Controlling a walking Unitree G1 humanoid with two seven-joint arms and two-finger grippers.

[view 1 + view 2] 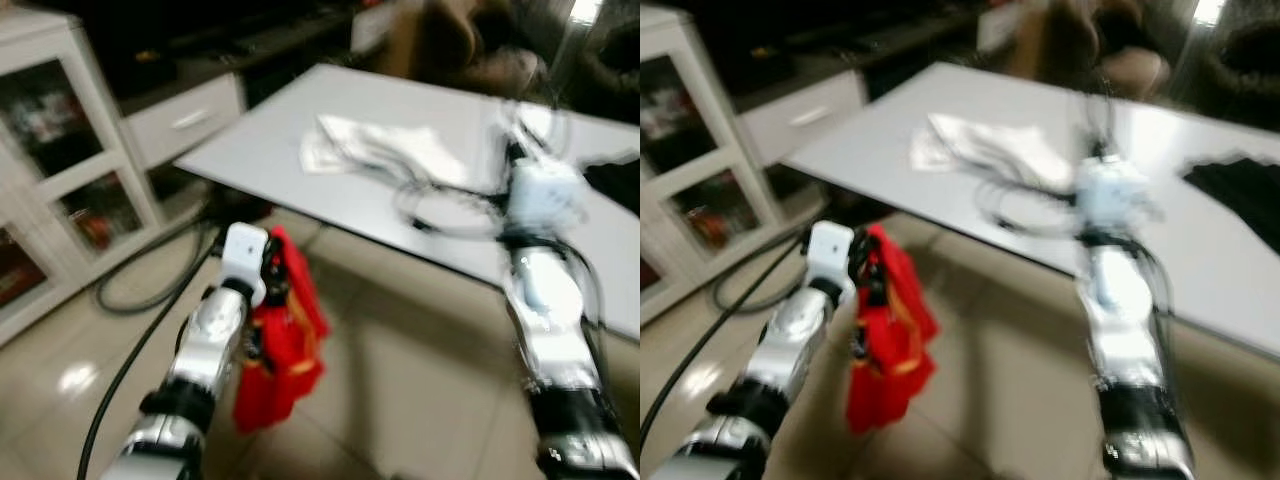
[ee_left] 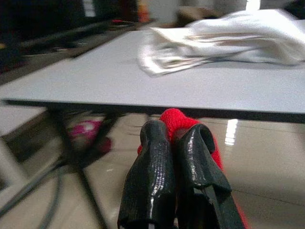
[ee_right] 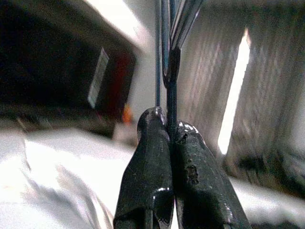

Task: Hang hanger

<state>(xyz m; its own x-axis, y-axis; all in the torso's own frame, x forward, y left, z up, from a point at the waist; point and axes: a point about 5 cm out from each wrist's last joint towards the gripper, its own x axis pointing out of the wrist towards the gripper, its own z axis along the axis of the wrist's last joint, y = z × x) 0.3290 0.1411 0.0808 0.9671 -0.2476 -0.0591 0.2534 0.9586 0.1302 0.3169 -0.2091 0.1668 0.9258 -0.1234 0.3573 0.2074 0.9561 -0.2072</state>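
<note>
One grey table [image 1: 300, 160] carries one white cloth [image 1: 385, 148]. One red garment [image 1: 285, 335] hangs near left, pinched in the left gripper [image 2: 176, 138], jaws narrow. The right gripper [image 3: 170, 129], jaws clamped, holds one thin wire hanger [image 3: 167, 52] above the table. Step judged: carrying; next, find a rail.

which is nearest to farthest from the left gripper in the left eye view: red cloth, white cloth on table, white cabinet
1. red cloth, held in the left gripper, hanging below it
2. white cloth, on the table ahead
3. white cabinet, far to the left
</note>
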